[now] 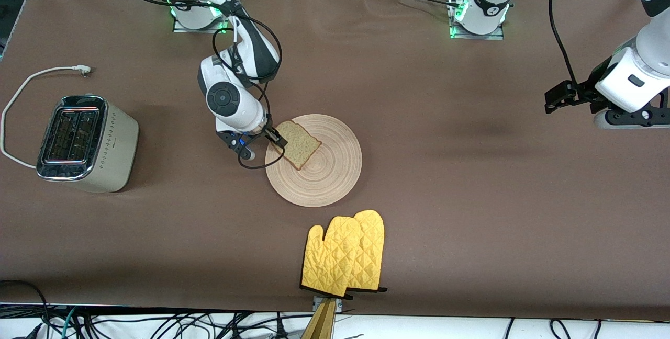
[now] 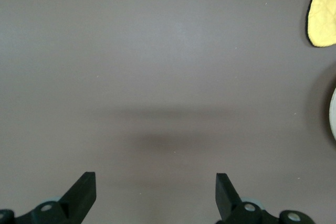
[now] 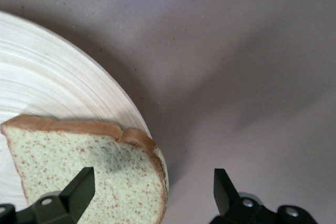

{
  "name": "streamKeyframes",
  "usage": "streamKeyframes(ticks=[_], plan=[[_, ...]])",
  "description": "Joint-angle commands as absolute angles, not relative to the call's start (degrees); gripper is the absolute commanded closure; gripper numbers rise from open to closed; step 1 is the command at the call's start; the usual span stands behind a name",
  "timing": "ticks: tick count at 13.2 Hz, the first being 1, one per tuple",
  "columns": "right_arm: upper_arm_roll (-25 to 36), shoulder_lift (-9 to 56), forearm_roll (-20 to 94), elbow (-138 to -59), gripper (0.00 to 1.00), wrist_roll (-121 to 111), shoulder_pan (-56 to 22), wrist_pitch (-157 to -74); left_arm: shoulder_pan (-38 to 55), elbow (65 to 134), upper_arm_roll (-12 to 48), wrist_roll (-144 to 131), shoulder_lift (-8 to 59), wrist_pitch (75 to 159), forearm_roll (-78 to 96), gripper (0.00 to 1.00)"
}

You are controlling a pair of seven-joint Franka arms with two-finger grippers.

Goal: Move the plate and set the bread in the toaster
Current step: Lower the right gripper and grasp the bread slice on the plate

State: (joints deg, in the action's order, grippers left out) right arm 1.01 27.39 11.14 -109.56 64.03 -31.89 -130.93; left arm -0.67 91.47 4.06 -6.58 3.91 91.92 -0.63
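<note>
**Onlooker 1:** Looking at it now, I'd say nothing of the job is finished. The bread point(image 1: 297, 144) lies flat on the plate point(image 1: 335, 182), on the part of it toward the right arm's end of the worktop point(image 1: 445, 135), and the plate sits about mid-worktop.

**Onlooker 2:** And the toaster point(image 1: 86, 143)?

**Onlooker 1:** Well apart from the plate, out at the right arm's end, its two slots facing up with no slice in them that I can see, and its white cord point(image 1: 21, 93) trailing off loose.

**Onlooker 2:** What are the hands doing?

**Onlooker 1:** The right hand point(image 1: 276, 142) is down at the plate's edge, fingers spread wide on either side of the bread's crust corner, gripping nothing yet. From its wrist view, one finger point(image 3: 79, 184) is over the crumb and the other is off over bare worktop. The left hand point(image 2: 156, 195) waits, up over bare worktop at the left arm's end, fingers wide apart and empty.

**Onlooker 2:** So what's left?

**Onlooker 1:** By my reckoning, everything: closing on the slice, carrying it over, dropping it in a slot, and shifting the plate. The yellow oven mitts point(image 1: 345, 255) lie just nearer the front camera than the plate, untouched.
</note>
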Motion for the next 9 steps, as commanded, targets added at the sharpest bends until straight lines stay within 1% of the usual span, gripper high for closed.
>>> streamKeyframes(ticks=[1,9], plan=[[1.5,27.7,12.0,-110.1,0.00,64.8,-32.9,-132.1,-1.9,88.3,3.0,-8.1,4.3,87.9,1.4,0.00],[1.5,27.8,11.9,-109.9,0.00,65.8,-34.1,-132.1,-1.9,88.2,3.3,-8.5,4.4,87.9,1.5,0.00]])
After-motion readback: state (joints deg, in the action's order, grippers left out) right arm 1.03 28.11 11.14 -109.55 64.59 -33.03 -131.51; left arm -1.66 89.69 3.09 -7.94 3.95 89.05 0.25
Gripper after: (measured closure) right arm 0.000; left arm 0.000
